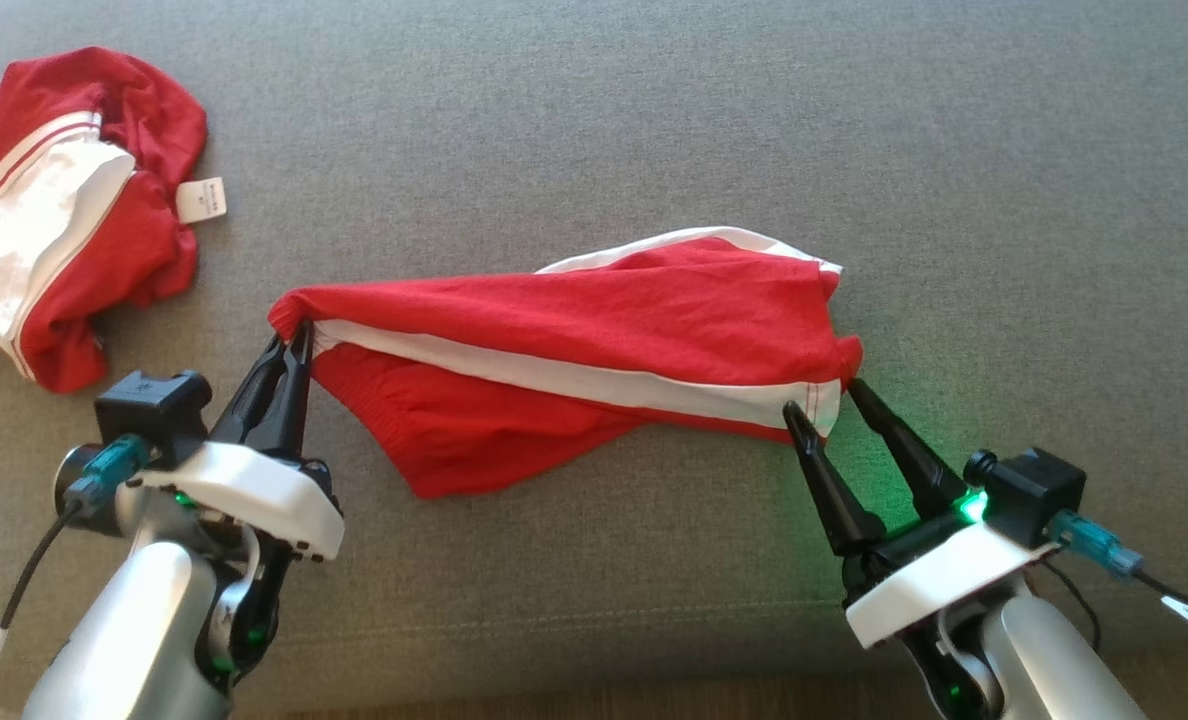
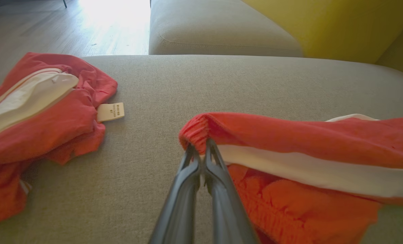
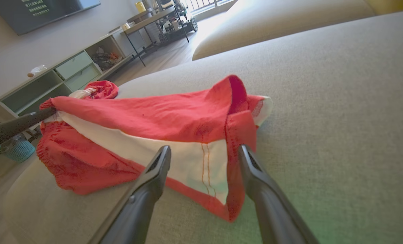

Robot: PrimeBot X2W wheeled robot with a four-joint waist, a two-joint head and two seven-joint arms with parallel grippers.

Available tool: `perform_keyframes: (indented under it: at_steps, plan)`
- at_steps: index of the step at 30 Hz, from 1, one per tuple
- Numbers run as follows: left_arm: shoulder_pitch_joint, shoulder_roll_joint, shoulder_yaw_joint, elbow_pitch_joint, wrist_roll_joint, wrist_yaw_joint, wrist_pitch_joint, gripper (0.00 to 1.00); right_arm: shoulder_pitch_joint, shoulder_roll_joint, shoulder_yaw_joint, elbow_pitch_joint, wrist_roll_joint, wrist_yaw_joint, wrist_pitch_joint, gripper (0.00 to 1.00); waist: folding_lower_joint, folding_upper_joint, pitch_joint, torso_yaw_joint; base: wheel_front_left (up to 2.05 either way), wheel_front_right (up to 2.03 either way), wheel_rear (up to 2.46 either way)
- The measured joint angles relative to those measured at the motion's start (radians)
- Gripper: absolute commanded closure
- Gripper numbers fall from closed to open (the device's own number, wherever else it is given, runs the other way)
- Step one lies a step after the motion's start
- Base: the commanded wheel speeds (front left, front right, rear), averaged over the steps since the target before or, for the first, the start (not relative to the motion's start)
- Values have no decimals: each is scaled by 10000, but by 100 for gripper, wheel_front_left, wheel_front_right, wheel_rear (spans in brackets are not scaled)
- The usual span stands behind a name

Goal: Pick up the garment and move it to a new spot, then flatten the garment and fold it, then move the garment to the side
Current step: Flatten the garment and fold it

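I am finding no text I can read. A small white care tag [image 1: 201,200] is lying at the edge of the crumpled red garment [image 1: 144,250], its print too tiny. Lines on a dark wall screen [image 3: 42,12] are blurring beyond reading.

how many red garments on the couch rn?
2. The stretched garment lies midway across the cushion, one end pinched in the left gripper; the crumpled garment sits at its far left. Others may lie out of frame.
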Motion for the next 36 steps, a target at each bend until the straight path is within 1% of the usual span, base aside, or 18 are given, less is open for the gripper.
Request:
perform_keyframes:
  at_steps: [4,8,9,11,12,13,14,15,16,17,25,28,31,32,36]
  plan:
    - [-12,0,-82,4,0,-2,2,100,-8,-125,157,428,167,0,0,0,0,0,-9,56,0,0,0]
    - [-41,2,-125,4,0,-2,2,100,-39,-128,307,589,238,0,0,0,0,0,-6,86,0,0,0]
    - [-62,2,-128,4,0,-2,2,100,-49,-128,355,591,238,0,0,4,0,0,-6,89,0,0,0]
    - [-96,4,-134,0,0,0,4,100,-56,-128,443,587,270,0,0,18,0,0,-6,89,0,0,0]
    - [-97,4,-138,0,0,4,4,100,-56,-128,479,587,322,0,0,32,0,0,-10,84,0,0,0]
    - [-96,6,-142,0,0,4,10,100,-56,-130,512,587,328,0,0,51,0,0,-13,79,0,0,0]
    - [-96,6,-146,-2,0,4,13,100,-56,-130,537,585,328,0,0,60,0,0,-16,75,0,0,0]
    - [-96,6,-155,-2,0,6,15,100,-57,-138,564,585,328,0,0,71,0,0,-23,71,0,0,0]
    - [-96,6,-161,-2,-2,6,15,100,-59,-144,573,585,328,0,0,84,0,0,-32,66,0,0,0]
    - [-96,6,-165,-2,-2,6,15,100,-62,-151,577,585,334,0,0,100,0,0,-45,60,0,0,0]
    - [-96,8,-219,-21,-33,-10,0,100,-233,-284,606,589,466,0,0,100,0,0,-239,-8,0,0,0]
    - [-96,40,-314,-284,-102,-309,-50,100,-321,-376,487,226,679,0,0,100,0,0,-361,-47,0,0,0]
    - [-104,102,-362,-688,-226,-535,-146,100,-508,-489,128,-322,928,0,0,100,0,0,-512,-130,0,0,0]
    - [-104,102,-362,-688,-226,-535,-146,100,-508,-489,128,-322,928,0,0,100,0,0,-512,-130,0,0,0]
    - [-187,215,-318,-1432,-541,-713,-19,100,-1108,-575,-422,-865,1329,0,0,100,0,0,-751,-284,0,0,0]
